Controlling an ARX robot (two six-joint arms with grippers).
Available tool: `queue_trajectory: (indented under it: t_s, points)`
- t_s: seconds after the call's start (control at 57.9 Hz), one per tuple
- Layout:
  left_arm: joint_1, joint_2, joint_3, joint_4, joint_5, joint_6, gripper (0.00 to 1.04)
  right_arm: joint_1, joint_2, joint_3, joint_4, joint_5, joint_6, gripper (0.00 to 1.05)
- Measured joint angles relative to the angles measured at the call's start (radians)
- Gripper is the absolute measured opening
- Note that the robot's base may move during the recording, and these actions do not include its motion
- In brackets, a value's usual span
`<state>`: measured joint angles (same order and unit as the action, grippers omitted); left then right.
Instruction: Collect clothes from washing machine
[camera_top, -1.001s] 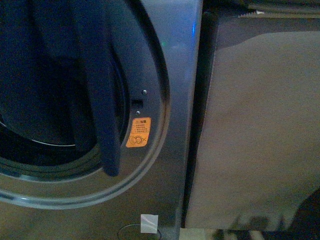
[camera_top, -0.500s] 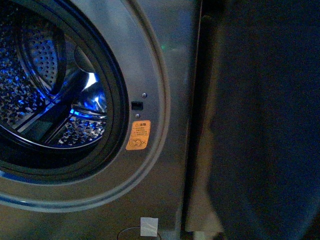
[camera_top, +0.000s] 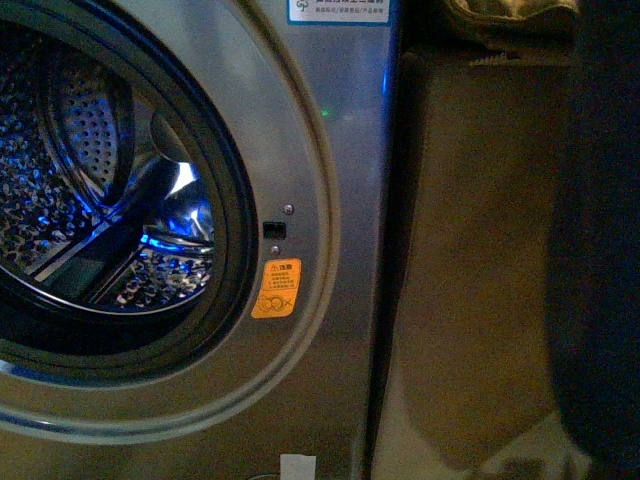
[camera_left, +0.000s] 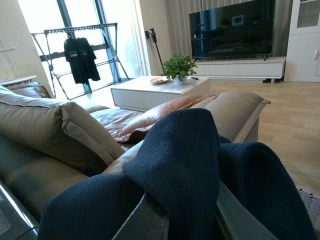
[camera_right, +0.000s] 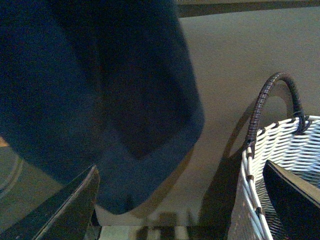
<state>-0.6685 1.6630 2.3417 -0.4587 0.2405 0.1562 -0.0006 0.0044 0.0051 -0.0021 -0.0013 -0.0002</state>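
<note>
The washing machine (camera_top: 330, 150) fills the left of the front view, its round porthole (camera_top: 110, 200) showing a bare perforated drum lit blue. The clothes (camera_top: 603, 250), a dark navy garment, hang at that view's right edge in front of the tan sofa (camera_top: 470, 260). In the left wrist view my left gripper (camera_left: 190, 220) is shut on the clothes (camera_left: 175, 155), and the knit fabric drapes over both fingers (camera_left: 145, 222). The right wrist view shows the clothes (camera_right: 100, 100) hanging above my right gripper (camera_right: 180, 205), which is open and holds nothing.
A white wicker basket (camera_right: 272, 165) with a dark handle stands beside my right gripper, against the sofa's side. Beyond the sofa cushions (camera_left: 55, 125) are a white coffee table (camera_left: 160, 90), a TV (camera_left: 232, 27) and a drying rack (camera_left: 82, 55).
The clothes came out of the porthole and swung right across the front view to its right edge. The drum now shows bare. The machine sits slightly lower in the picture.
</note>
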Motion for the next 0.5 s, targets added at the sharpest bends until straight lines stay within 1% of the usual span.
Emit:
queue_trajectory:
  t_s: [0.017, 0.052, 0.069, 0.104, 0.121, 0.138, 0.155, 0.173, 0.19, 0.207, 0.224, 0.259, 0.293, 0.345, 0.414, 0.5]
  points:
    - [0.0, 0.0, 0.0, 0.0, 0.0, 0.0, 0.1, -0.001, 0.0, 0.0, 0.002, -0.008, 0.005, 0.97]
    - [0.0, 0.0, 0.0, 0.0, 0.0, 0.0, 0.1, -0.028, 0.014, -0.002, 0.048, -0.101, 0.04, 0.97]
    - [0.0, 0.0, 0.0, 0.0, 0.001, 0.0, 0.1, -0.061, 0.03, -0.002, 0.106, -0.193, 0.094, 0.97]
    - [0.0, 0.0, 0.0, 0.0, 0.0, 0.0, 0.1, -0.097, 0.05, -0.002, 0.168, -0.28, 0.129, 0.97]
    - [0.0, 0.0, 0.0, 0.0, 0.0, 0.0, 0.1, -0.131, 0.066, -0.002, 0.225, -0.362, 0.19, 0.97]
    - [0.0, 0.0, 0.0, 0.0, 0.0, 0.0, 0.1, -0.148, 0.074, -0.001, 0.25, -0.402, 0.203, 0.97]
    - [0.0, 0.0, 0.0, 0.0, 0.001, 0.0, 0.1, -0.178, 0.09, 0.0, 0.296, -0.472, 0.264, 0.97]
    - [0.0, 0.0, 0.0, 0.0, 0.002, 0.0, 0.1, -0.191, 0.098, 0.0, 0.317, -0.503, 0.276, 0.97]
    - [-0.001, 0.0, 0.0, 0.0, 0.002, 0.0, 0.1, -0.214, 0.113, 0.004, 0.355, -0.557, 0.333, 0.97]
    - [-0.001, 0.0, 0.0, 0.0, 0.002, 0.0, 0.1, -0.224, 0.122, 0.006, 0.372, -0.581, 0.344, 0.97]
    - [-0.001, 0.0, 0.0, 0.0, 0.001, 0.0, 0.1, -0.24, 0.139, 0.014, 0.403, -0.625, 0.394, 0.97]
    - [0.0, 0.0, 0.0, 0.0, 0.001, 0.0, 0.1, -0.255, 0.164, 0.028, 0.441, -0.672, 0.442, 0.97]
    - [0.0, 0.0, 0.001, 0.0, 0.001, 0.0, 0.1, -0.259, 0.187, 0.047, 0.467, -0.7, 0.475, 0.97]
    - [0.0, 0.0, 0.001, 0.0, 0.0, 0.0, 0.1, -0.253, 0.211, 0.077, 0.487, -0.716, 0.499, 0.97]
    - [0.0, 0.0, 0.001, 0.0, 0.0, 0.0, 0.1, -0.227, 0.245, 0.126, 0.507, -0.714, 0.513, 0.97]
    - [0.0, 0.0, 0.001, 0.0, -0.003, 0.0, 0.1, -0.161, 0.322, 0.192, 0.558, -0.673, 0.502, 0.97]
